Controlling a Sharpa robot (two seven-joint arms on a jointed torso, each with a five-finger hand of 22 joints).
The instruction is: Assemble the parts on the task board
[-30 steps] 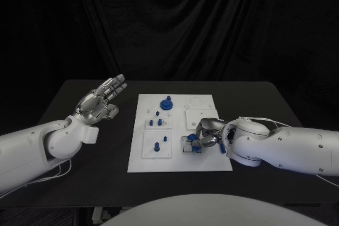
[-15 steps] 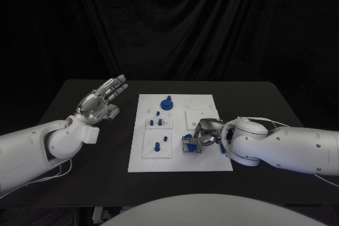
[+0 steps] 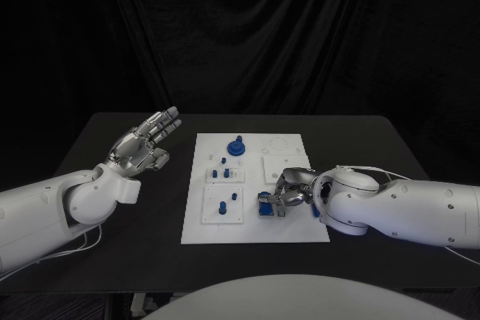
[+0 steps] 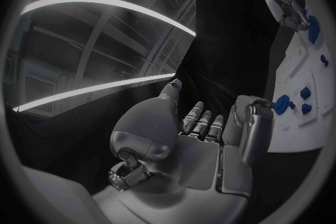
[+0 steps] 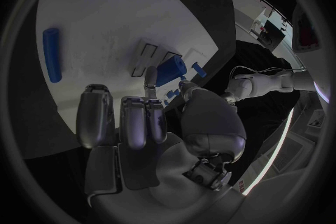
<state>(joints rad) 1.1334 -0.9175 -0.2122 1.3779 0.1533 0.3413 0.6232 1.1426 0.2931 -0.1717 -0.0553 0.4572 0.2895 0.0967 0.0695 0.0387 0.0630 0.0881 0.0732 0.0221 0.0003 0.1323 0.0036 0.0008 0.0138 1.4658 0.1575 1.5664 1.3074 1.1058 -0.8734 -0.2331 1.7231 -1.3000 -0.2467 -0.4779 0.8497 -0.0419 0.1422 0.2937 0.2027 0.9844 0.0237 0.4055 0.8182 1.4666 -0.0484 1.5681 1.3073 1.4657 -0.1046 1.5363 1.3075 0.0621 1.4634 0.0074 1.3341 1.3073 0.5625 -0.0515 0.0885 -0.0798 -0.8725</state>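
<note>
The white task board lies in the middle of the black table. My right hand hangs low over its near right block with its fingers closed above a small blue part. The right wrist view shows that blue part at the fingertips, on the task board. A blue rod lies loose on the board beside the hand. My left hand is raised left of the board, fingers spread and holding nothing. A blue knob and short blue pegs stand in the board.
Bare black table surrounds the board on all sides. In the left wrist view my left hand faces the task board with its blue pegs. A dark curtain hangs behind the table.
My right hand has edged slightly toward the board's middle. The left hand has stayed where it was.
</note>
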